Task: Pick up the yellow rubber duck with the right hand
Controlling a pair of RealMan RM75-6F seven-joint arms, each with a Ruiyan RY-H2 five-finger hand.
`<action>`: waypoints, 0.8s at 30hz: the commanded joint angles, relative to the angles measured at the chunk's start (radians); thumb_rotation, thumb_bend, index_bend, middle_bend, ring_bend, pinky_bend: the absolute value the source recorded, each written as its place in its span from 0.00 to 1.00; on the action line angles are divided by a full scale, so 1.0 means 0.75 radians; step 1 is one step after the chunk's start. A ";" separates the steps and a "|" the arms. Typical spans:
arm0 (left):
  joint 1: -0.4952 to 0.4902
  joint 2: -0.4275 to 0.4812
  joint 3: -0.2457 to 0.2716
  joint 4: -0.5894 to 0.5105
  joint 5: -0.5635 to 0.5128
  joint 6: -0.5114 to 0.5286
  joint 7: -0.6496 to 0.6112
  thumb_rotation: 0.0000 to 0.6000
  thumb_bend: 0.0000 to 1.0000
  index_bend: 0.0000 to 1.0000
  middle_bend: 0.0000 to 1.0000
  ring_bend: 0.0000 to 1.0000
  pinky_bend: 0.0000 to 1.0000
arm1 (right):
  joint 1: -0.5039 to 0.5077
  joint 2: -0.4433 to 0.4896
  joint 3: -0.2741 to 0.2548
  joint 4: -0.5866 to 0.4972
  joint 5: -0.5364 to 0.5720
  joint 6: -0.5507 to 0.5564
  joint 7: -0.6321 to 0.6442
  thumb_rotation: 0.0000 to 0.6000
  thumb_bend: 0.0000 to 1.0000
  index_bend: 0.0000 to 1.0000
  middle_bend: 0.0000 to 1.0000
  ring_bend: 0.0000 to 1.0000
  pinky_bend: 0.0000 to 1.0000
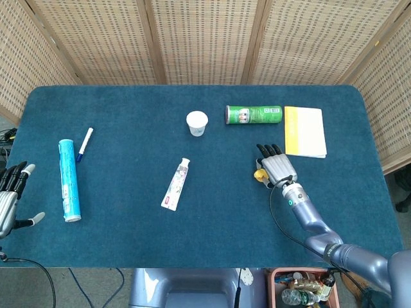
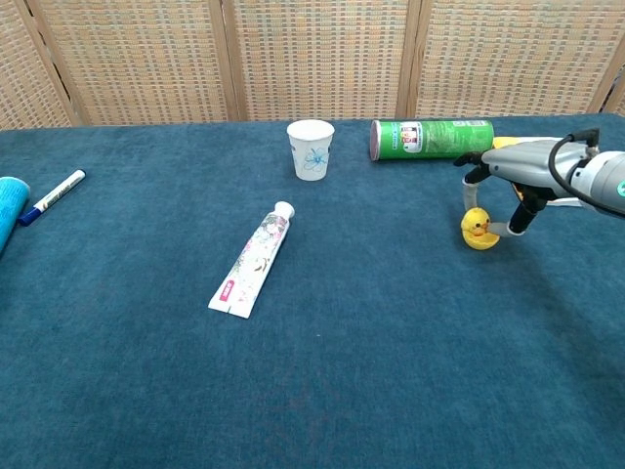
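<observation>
The yellow rubber duck [image 2: 478, 228] stands upright, low over the blue table at the right, in front of the green can. My right hand [image 2: 522, 171] reaches over it from the right, palm down. A finger comes down on the duck's left side and the thumb [image 2: 516, 226] presses its right side, so the duck is pinched between them. From the head view only a bit of the duck [image 1: 259, 174] shows beside the right hand [image 1: 277, 169]. My left hand [image 1: 9, 200] hangs off the table's left edge, fingers spread and holding nothing.
Behind the duck lie a green can [image 2: 430, 138] on its side and a yellow booklet [image 1: 304, 131]. A white paper cup [image 2: 311, 149] stands mid-table, with a toothpaste tube [image 2: 254, 258] in front of it. A blue tube [image 1: 69, 179] and a pen [image 1: 85, 144] lie at the left.
</observation>
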 commanded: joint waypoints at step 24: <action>0.005 0.015 0.005 -0.004 0.016 0.009 -0.031 1.00 0.00 0.00 0.00 0.00 0.00 | -0.147 0.204 -0.059 -0.354 -0.117 0.300 0.003 1.00 0.10 0.03 0.00 0.00 0.00</action>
